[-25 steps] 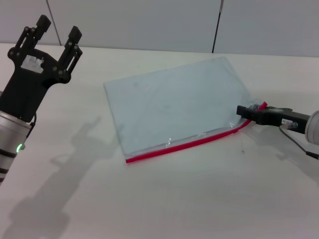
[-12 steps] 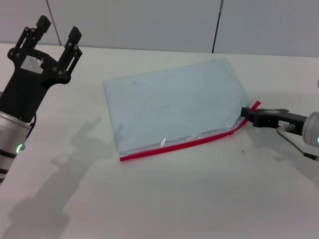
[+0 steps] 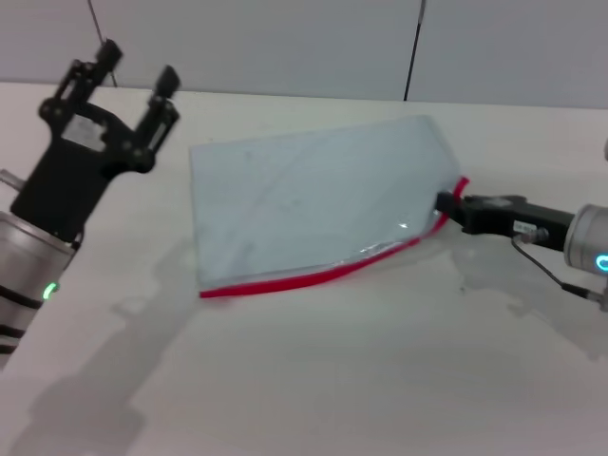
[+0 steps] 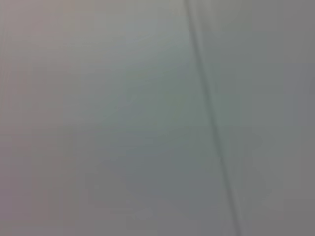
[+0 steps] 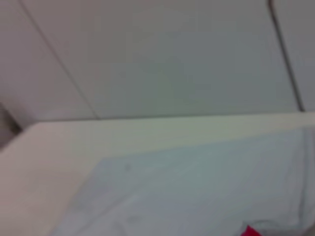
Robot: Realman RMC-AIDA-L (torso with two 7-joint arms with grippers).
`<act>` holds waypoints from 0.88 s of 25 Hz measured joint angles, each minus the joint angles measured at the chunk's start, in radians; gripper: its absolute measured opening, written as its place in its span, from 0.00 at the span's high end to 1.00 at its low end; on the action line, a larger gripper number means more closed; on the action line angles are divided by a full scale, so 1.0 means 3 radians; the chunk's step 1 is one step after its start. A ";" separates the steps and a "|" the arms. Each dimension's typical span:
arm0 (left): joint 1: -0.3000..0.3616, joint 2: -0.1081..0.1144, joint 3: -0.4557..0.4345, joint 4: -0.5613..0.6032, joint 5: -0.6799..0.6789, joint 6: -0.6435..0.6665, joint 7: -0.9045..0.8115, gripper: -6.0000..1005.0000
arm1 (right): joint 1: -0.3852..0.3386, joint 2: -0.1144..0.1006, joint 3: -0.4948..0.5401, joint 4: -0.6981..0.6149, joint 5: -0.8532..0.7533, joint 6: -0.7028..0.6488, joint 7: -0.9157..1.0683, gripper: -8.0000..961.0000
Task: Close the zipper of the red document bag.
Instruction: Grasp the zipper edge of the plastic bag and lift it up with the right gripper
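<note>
One table: the broad off-white tabletop carries everything; nothing else lies on it that I can see.
Bag: the flat, translucent pale blue-grey plastic document bag lies mid-table, skewed, its red-trimmed long edge toward the robot, its right corner at the right gripper.
Handling, bag: reads as light, thin and floppy; the near edge bows and the film glints, so probably slick and apt to slide over the table when tugged. Judged, not tested.
Left gripper: the black left gripper is raised at the table's left side, well apart from the bag, fingers spread, holding nothing.
Right gripper: the slim black right gripper lies low at the bag's right corner, fingers closed on the red end.
Zipper: the thin bright red zipper strip runs along the near edge, curving up at the right.
Where to hold: the slider for pulling, the far end of the bag for pinning it down.
Hidden: no slider can be made out; sealed or open, cannot say. Left wrist view shows only blank grey; right wrist view catches bag film and a red scrap at its edge.
</note>
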 joint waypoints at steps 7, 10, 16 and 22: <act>-0.0117 -0.0008 0.0001 0.0048 0.0493 -0.0174 0.0014 0.34 | 0.0182 0.0012 0.0010 0.0272 0.0302 -0.0271 -0.0243 0.98; -0.0177 -0.0015 0.0001 0.0033 0.0685 -0.0285 0.0019 0.34 | 0.0288 0.0016 0.0014 0.0396 0.0361 -0.0275 -0.0335 0.98; -0.0257 -0.0024 0.0001 -0.0032 0.0998 -0.0469 0.0241 0.34 | 0.0369 0.0020 0.0085 0.0461 0.0400 -0.0304 -0.0367 0.98; -0.0269 -0.0026 0.0001 -0.0154 0.1065 -0.0599 0.0625 0.34 | 0.0372 0.0012 0.0132 0.0467 0.0401 -0.0491 -0.0355 0.98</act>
